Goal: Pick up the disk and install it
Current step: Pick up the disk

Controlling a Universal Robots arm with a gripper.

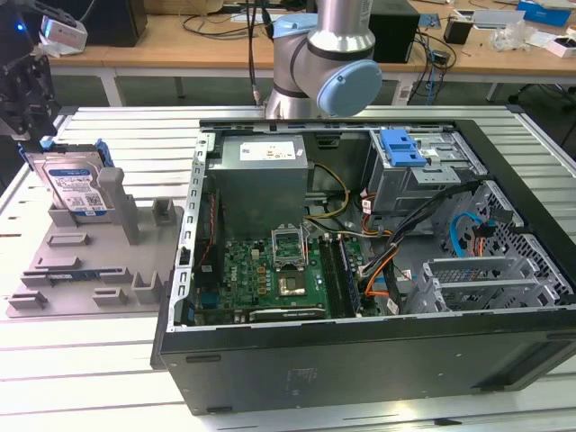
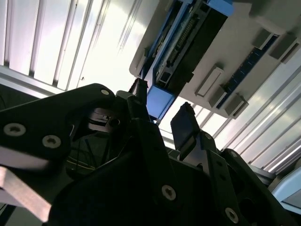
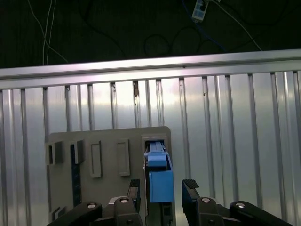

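Exterior view, the disk: the disk [image 1: 76, 184] stands on edge in a slot of the grey fixture [image 1: 99, 270], at the exterior view's left. Its labelled face is turned toward the exterior camera, not toward the open computer case [image 1: 360, 364], which sits well apart on the exterior view's right.
Exterior view, the tool: the gripper [image 1: 31, 126] hangs just above the disk's upper far corner, so the disk lies directly below it.
Exterior view, surroundings: fixture and case both rest on the slatted table [image 1: 90, 378].

First wrist view, the tool: the gripper [image 3: 162, 186] is spread, with one finger [image 3: 134, 187] on each side of the disk's blue bracket [image 3: 160, 181]. A strip of the fixture shows in each gap, so neither finger appears to touch the bracket.
First wrist view, long axis: the disk [image 3: 156, 149] is seen edge-on. Its thin edge runs straight away from the tool, midway between the fingers, so the fingers face its two broad sides across its thickness.
First wrist view, centring: the gaps look about equal, and I judge the tool to be squarely over the edge.

Second wrist view, the tool: the gripper [image 2: 161, 110] is spread here too, with one fingertip [image 2: 183, 120] beside the blue bracket end [image 2: 160, 99].
Second wrist view, the disk: the disk [image 2: 188, 35] and its connector edge run away from the fingers and are seated in the fixture [image 2: 244, 52].
Second wrist view, grip: nothing is pinched, and the disk sits in its slot, not lifted.
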